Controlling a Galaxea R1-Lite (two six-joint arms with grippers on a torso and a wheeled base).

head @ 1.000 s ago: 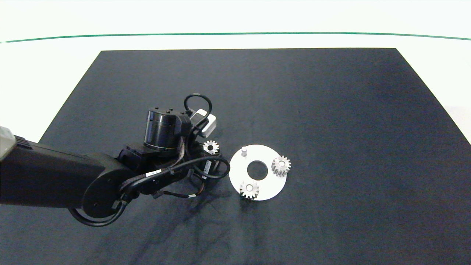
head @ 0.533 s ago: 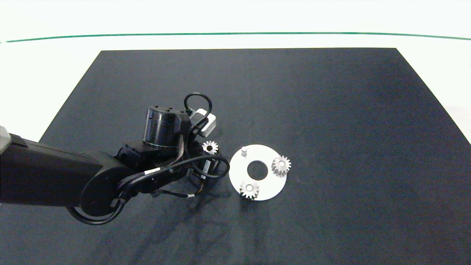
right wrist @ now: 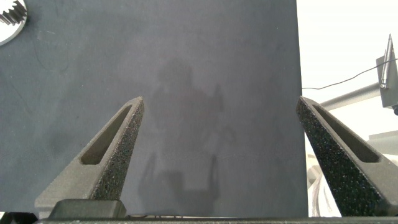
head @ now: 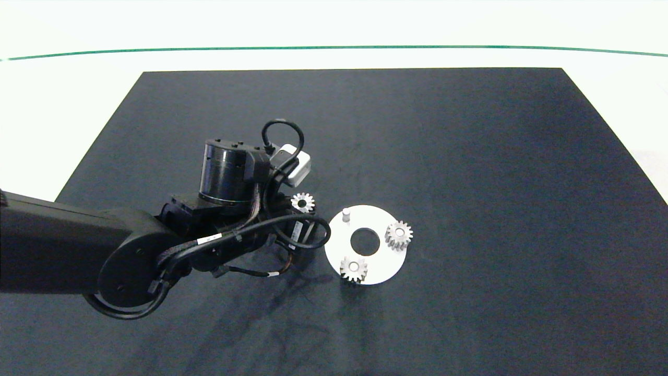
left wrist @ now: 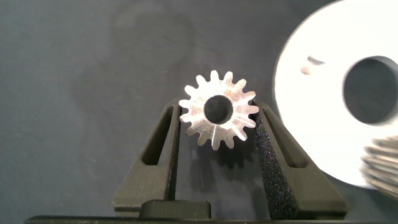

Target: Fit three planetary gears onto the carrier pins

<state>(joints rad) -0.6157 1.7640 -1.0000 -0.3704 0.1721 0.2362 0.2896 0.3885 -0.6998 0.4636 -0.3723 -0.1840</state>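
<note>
A silvery planetary gear (left wrist: pixel 217 116) sits between the pads of my left gripper (left wrist: pixel 217 113), which is shut on its teeth and holds it a little above the mat. In the head view this gear (head: pixel 302 201) hangs just left of the white disc (head: pixel 389 259). One carrier pin (head: pixel 345 214) at the disc's far-left stands bare. Two other gears (head: pixel 398 235) (head: pixel 353 268) sit on the remaining pins. The left wrist view shows the disc (left wrist: pixel 311 124) beside the held gear. My right gripper (right wrist: pixel 217 124) is open over bare mat, out of the head view.
A black mat (head: pixel 469 156) covers the white table (head: pixel 62 104), with a green line (head: pixel 334 48) along the far side. My left arm (head: pixel 104 250) lies across the mat's near-left part. A cable (right wrist: pixel 348 79) and table edge show beyond the mat in the right wrist view.
My left gripper has risen with the gear, shifting slightly away from me and toward the disc. The disc and its two gears have not moved.
</note>
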